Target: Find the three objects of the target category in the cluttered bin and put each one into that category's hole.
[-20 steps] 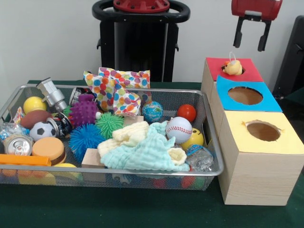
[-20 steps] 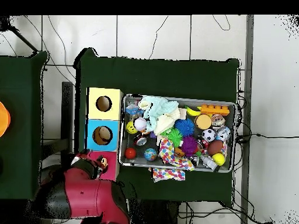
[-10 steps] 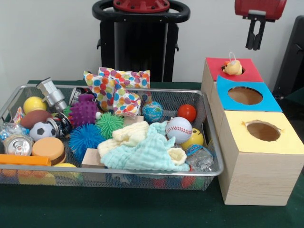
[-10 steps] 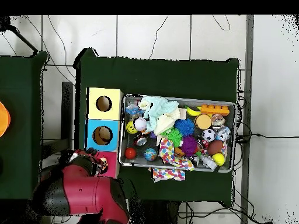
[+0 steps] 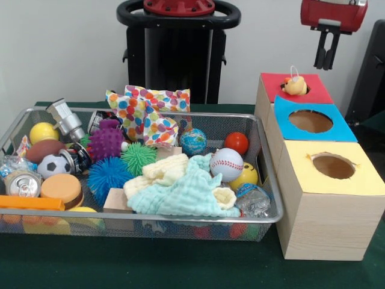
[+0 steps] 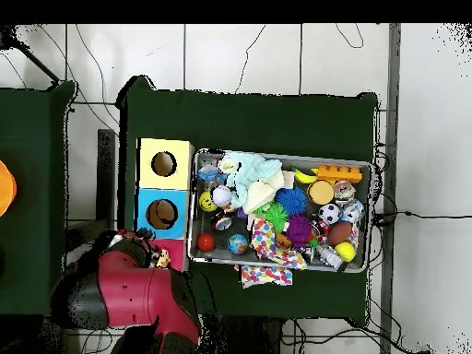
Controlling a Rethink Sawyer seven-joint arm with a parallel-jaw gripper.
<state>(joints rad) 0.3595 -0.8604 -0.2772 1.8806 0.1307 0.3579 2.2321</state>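
Three boxes stand in a row beside the wire bin (image 5: 264, 150), each w/ a round hole in its coloured top: red box (image 5: 313, 89), blue box (image 5: 343, 126), yellow box (image 5: 361, 174). I see a small yellow duck toy (image 5: 295, 86) sitting in the hole of the red box, its loop pointing up; it is not fully inside, the body shows above the rim. In the overhead view the duck (image 6: 163, 260) is visible just beside the red arm (image 6: 129, 300), which covers most of the red box.

On my front view the gripper (image 5: 325, 58) hangs above and a bit behind the red box, apart from the duck, holding nothing. Its two black fingers are pressed together, almost no gap between them.

Inside the bin I see many things: a baseball (image 5: 227, 164), an orange ball (image 5: 236, 142), a globe ball (image 5: 193, 141), a yellow smiley ball (image 5: 246, 176) partly under the baseball, a soccer ball (image 5: 53, 165), a yellow ball (image 5: 43, 132), a brown football (image 5: 42, 149). Also spiky balls in purple (image 5: 106, 141), green (image 5: 138, 158) and blue (image 5: 108, 174). A mint cloth (image 5: 186, 195) and a pale yellow cloth (image 5: 162, 170) lie at the front centre. A dotted cloth (image 5: 147, 111) hangs over the far rim. A drink can (image 5: 23, 183) lies near the front corner.
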